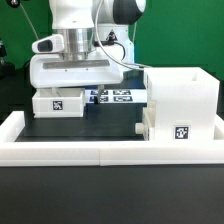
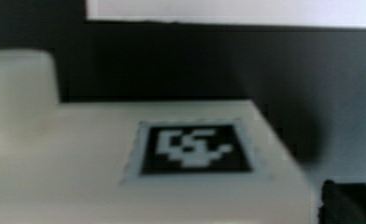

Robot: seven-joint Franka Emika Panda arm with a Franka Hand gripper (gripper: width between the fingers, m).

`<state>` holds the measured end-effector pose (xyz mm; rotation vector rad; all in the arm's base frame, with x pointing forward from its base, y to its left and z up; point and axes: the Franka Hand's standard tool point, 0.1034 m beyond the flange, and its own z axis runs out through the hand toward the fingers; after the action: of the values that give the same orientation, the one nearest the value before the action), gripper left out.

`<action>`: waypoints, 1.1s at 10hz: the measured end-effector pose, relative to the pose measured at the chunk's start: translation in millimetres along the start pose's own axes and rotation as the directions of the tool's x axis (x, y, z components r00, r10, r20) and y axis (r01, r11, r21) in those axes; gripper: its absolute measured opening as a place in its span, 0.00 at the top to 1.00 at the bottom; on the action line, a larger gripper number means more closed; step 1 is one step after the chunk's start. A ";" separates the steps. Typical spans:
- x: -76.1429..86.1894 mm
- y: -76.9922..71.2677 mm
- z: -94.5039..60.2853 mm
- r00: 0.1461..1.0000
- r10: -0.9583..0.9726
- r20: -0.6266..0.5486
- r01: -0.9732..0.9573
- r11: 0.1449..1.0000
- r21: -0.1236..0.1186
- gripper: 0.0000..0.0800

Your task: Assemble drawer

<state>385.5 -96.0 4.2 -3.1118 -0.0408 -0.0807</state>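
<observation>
- Tray (image 1: 58, 102) sits just beside the gripper (image 1: 72, 89), with the housing (image 1: 182, 95) well apart toward the exterior view's right.
- Gripper opening is hidden, possibly clasping something; I cannot tell.

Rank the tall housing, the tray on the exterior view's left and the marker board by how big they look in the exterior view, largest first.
1. The tall housing, clearly the largest.
2. The tray on the left.
3. The marker board, which looks smallest but is partly hidden, so its full size is unsure.
</observation>
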 end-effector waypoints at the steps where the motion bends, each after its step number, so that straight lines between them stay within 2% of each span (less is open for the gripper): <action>1: 0.0 -1.6 0.2 1.000 -0.003 0.000 0.003 1.000 0.000 0.19; 2: 0.7 -3.1 0.2 1.000 -0.004 0.000 0.004 1.000 0.000 0.19; 4: 1.4 -3.4 0.0 1.000 -0.005 0.000 0.005 1.000 0.000 0.50; 5: 1.4 -3.3 0.1 1.000 -0.005 0.000 0.005 1.000 0.000 0.50; 6: 1.4 -3.3 0.1 1.000 -0.005 0.000 0.005 1.000 0.000 0.76; 7: 1.4 -3.4 0.1 1.000 -0.005 0.000 0.005 1.000 0.000 0.91; 11: 1.6 -3.3 0.0 1.000 -0.005 -0.001 0.005 1.000 0.000 0.95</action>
<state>387.0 -92.6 4.4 -3.1118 -0.0487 -0.0820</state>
